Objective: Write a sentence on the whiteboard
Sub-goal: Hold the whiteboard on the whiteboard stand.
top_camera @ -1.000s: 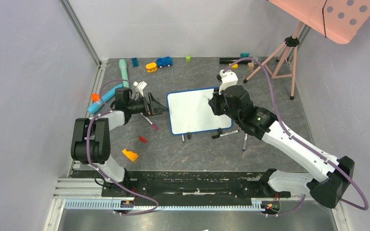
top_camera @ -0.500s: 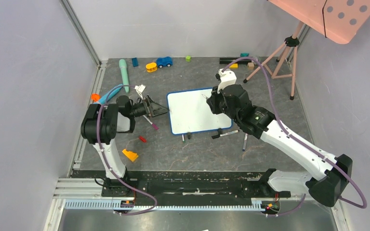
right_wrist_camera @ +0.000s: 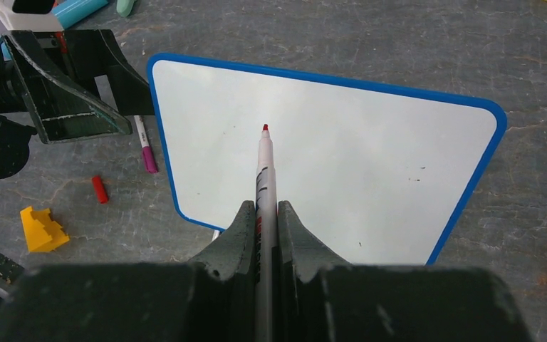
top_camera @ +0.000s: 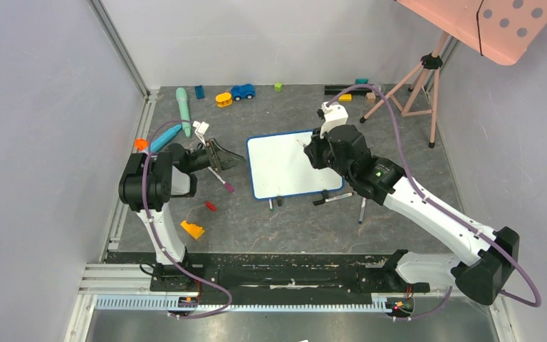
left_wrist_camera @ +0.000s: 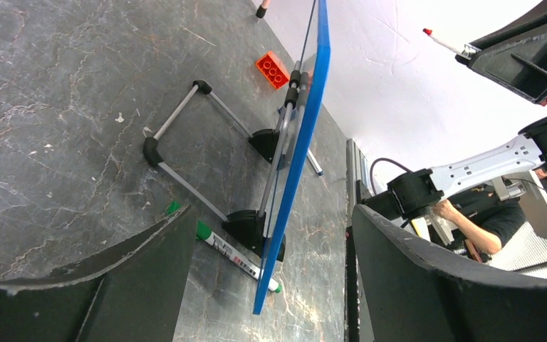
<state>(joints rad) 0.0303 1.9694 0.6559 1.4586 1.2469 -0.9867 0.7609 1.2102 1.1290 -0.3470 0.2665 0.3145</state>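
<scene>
Moved: the left claw (top_camera: 222, 155) has turned a little and still faces the whiteboard (top_camera: 288, 167).
Left claw: wide open, holding nothing. It sits at 9 o'clock from the board, with the blue edge lined up between its fingers. I think it waits there so it can stop the board from sliding.
Right claw (right_wrist_camera: 262, 209): pinched tight on the red marker (right_wrist_camera: 264, 160), with the tip sticking out in front so it can draw.
Marker tip: over the board, near 1 o'clock from its middle in the top view. I cannot tell if it touches.
Whiteboard: propped at a slant on its stand in the middle of the grey table (top_camera: 292, 231), white side up so it can be written on.
Sentence: not there yet, only a few tiny specks.
Purple pen (top_camera: 222, 179): lies at 8 o'clock from the board, not used.
</scene>
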